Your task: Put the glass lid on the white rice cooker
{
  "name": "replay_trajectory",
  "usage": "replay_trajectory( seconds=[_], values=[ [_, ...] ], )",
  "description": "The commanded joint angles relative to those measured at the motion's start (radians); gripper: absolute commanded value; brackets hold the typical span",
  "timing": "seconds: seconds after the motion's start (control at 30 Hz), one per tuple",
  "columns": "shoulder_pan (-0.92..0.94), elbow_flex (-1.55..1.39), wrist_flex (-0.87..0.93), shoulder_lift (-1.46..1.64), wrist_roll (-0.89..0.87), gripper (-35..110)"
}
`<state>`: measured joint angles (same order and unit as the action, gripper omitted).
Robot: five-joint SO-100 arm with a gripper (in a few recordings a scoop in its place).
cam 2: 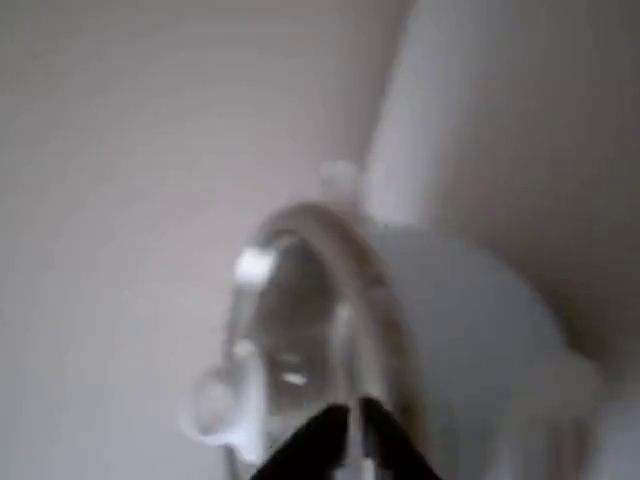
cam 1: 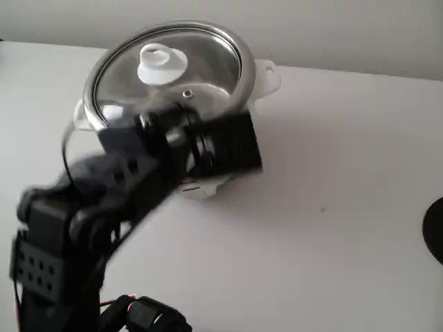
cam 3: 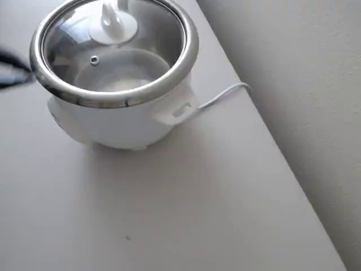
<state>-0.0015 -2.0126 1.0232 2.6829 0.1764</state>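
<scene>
The glass lid [cam 1: 197, 66], with its white knob [cam 1: 160, 63] and metal rim, sits on the white rice cooker [cam 1: 266, 77]. In the overhead view the glass lid [cam 3: 130, 56] covers the pot's mouth, with the cooker's white body [cam 3: 124, 124] below it. My black gripper [cam 1: 147, 122] reaches in at the lid's near rim. In the wrist view the gripper [cam 2: 352, 428] is shut on nothing near the rim of the lid [cam 2: 290, 320], beside the cooker [cam 2: 470, 320]. The gripper [cam 3: 12, 73] shows blurred at the lid's left edge.
A white cable [cam 3: 223, 93] runs from the cooker to the table's back edge by the wall. A dark object [cam 1: 436, 232] sits at the right edge of the white table [cam 1: 332, 228]. My arm's body fills the lower left of the overhead view.
</scene>
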Motion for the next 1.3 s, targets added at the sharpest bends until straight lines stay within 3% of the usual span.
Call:
replay_trajectory(
  seconds=[0.0,0.27,0.57,1.27],
  values=[
    [0.014,-0.241,0.026,0.187,-0.026,0],
    [-0.006,-0.704,0.149,0.603,0.018,0],
    [0.029,-0.979,0.153,0.607,-0.058,0],
    [0.067,-0.988,0.135,0.606,-0.057,0]
  ],
)
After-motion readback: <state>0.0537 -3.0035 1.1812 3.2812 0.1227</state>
